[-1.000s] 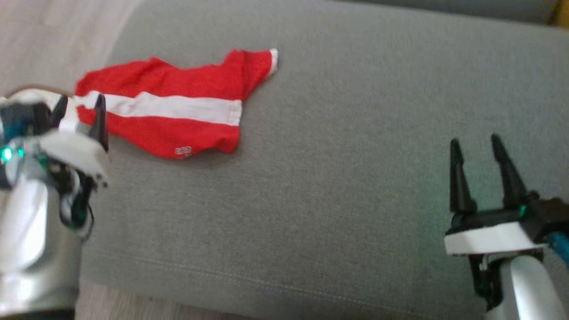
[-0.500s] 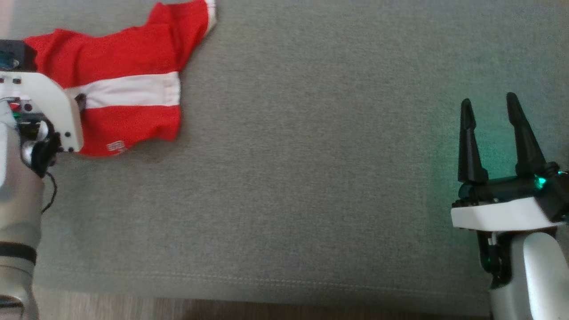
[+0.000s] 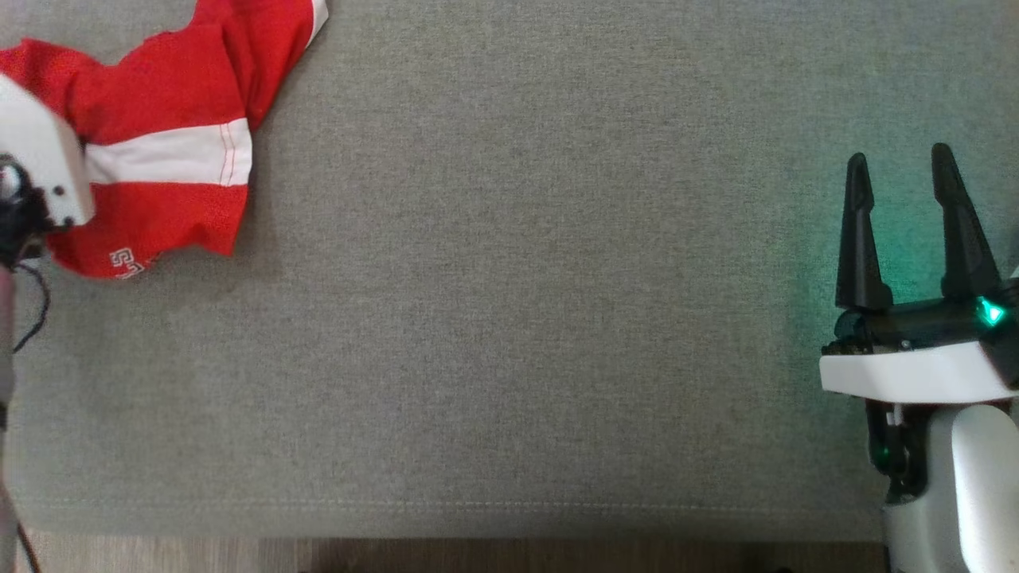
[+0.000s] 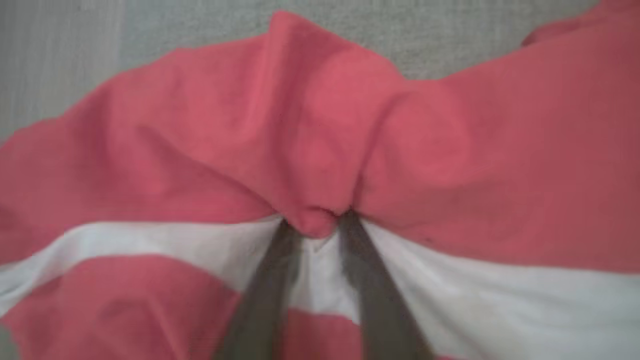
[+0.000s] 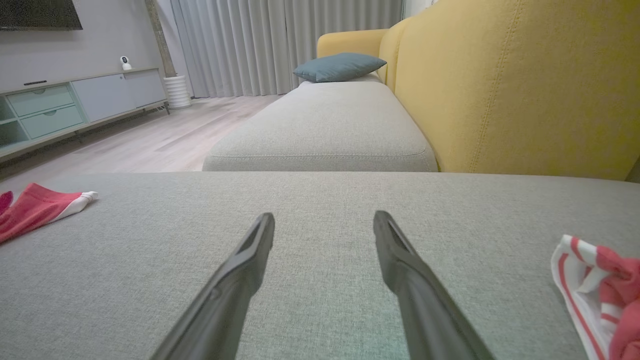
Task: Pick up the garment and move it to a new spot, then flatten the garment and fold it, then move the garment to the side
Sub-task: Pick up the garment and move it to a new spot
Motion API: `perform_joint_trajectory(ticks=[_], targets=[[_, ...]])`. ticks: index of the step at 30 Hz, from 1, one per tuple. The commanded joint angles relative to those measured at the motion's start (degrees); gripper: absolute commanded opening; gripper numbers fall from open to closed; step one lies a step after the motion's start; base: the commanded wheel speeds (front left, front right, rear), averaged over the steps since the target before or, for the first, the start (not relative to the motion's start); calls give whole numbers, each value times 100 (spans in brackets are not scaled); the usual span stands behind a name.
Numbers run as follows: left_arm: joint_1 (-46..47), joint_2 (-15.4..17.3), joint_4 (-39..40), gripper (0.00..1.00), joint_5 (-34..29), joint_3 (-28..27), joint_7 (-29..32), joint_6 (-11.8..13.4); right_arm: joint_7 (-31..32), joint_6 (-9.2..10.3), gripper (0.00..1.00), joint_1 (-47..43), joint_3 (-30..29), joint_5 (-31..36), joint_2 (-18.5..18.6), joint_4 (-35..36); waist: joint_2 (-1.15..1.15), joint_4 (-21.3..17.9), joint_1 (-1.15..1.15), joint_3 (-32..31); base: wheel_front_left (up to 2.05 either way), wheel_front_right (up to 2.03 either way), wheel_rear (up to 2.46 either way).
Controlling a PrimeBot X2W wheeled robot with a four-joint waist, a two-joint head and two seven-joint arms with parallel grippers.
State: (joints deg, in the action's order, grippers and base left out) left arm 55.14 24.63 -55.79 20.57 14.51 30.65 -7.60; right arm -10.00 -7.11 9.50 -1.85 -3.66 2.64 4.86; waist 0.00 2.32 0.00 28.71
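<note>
The garment point(image 3: 167, 151) is a red top with a white band, lying rumpled at the far left of the grey sofa cushion point(image 3: 517, 278). My left arm's white wrist housing point(image 3: 40, 171) sits over its left part and hides the fingers there. In the left wrist view my left gripper point(image 4: 317, 222) is pressed into the garment point(image 4: 310, 135), its two fingertips pinching a small raised fold of red cloth at the edge of the white band. My right gripper point(image 3: 903, 171) stands open above bare cushion at the right, nothing between its fingers point(image 5: 250, 265). The garment point(image 5: 40, 207) lies far to its left.
A second red-and-white striped cloth point(image 5: 595, 295) lies by the right gripper's right side. A yellow sofa back point(image 5: 525, 85), another grey cushion point(image 5: 325, 125) with a teal pillow point(image 5: 340, 66), and wood floor point(image 5: 150, 140) are beyond. The cushion's front edge point(image 3: 478, 517) runs along the bottom.
The head camera has swung, shifting the whole picture left and up. My left gripper has come down onto the garment and closed on a fold, bunching the cloth. The right gripper stays open.
</note>
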Motion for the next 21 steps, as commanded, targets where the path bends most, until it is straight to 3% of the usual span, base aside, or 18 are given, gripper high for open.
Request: perform_joint_trajectory(ticks=[1,8,14,21], targets=[[-121,117,-30,0,57,40,39,12,13,-37,100,39,121,3,24,208,0,13,0,-23,0,0,0],[-92,133,256,0,388,300,-842,12,-63,-37,100,70,164,-65,24,13,0,58,0,-385,0,0,0],[-60,-84,670,0,691,394,-1708,11,-160,-37,100,21,189,-143,24,-283,0,56,0,-933,0,0,0],[-208,-397,1317,0,929,606,-2055,11,-282,-37,100,-72,268,-302,24,-584,0,-91,0,-1525,0,0,0]])
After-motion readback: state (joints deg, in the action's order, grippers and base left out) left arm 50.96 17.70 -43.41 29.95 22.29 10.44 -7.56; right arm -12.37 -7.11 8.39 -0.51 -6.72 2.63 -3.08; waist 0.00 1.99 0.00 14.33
